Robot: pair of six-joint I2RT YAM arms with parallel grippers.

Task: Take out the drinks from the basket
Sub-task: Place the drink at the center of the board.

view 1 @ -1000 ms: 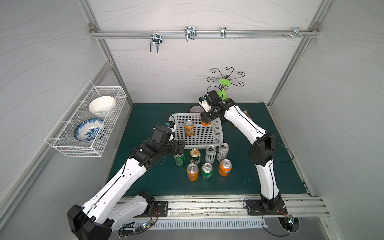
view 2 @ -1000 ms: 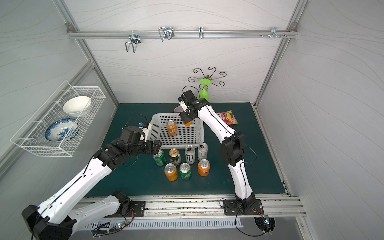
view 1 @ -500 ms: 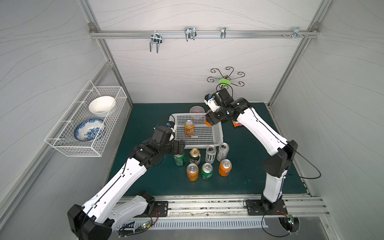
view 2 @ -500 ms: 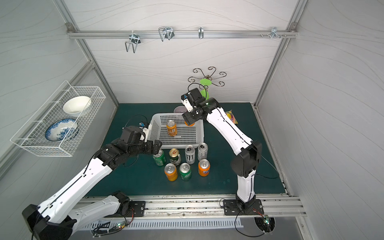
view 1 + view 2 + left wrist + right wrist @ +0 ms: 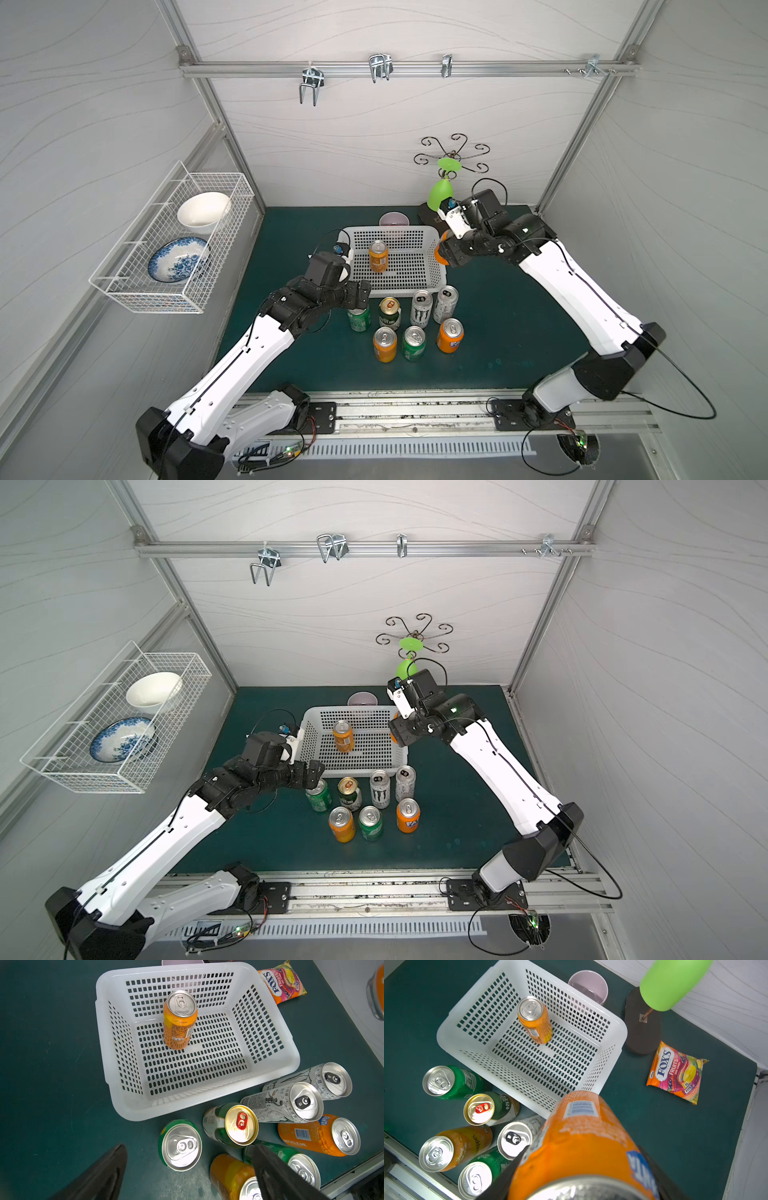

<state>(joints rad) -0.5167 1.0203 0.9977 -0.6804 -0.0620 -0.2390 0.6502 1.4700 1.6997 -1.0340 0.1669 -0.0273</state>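
The white perforated basket (image 5: 441, 272) (image 5: 312, 725) stands mid-mat with one orange can (image 5: 378, 257) (image 5: 343, 736) (image 5: 180, 1020) upright inside. My right gripper (image 5: 441, 254) (image 5: 581, 1167) is shut on another orange can (image 5: 581, 1138) (image 5: 394, 734), held in the air above the basket's right rim. Several drinks stand on the mat in front of the basket, among them a green can (image 5: 358, 320), a gold-topped one (image 5: 389, 313) and two tall silver ones (image 5: 421, 308). My left gripper (image 5: 360, 293) (image 5: 189, 1145) hangs open just above that green can (image 5: 180, 1146), holding nothing.
A candy bag (image 5: 677, 1072) (image 5: 282, 982) lies right of the basket. A pink cup (image 5: 393, 219) and a green goblet on a dark stand (image 5: 440, 195) are behind it. A wire rack with bowls (image 5: 174, 245) hangs on the left wall.
My right arm has carried its orange can rightward, from over the basket's far right corner to above its right rim. The left arm has stayed still.
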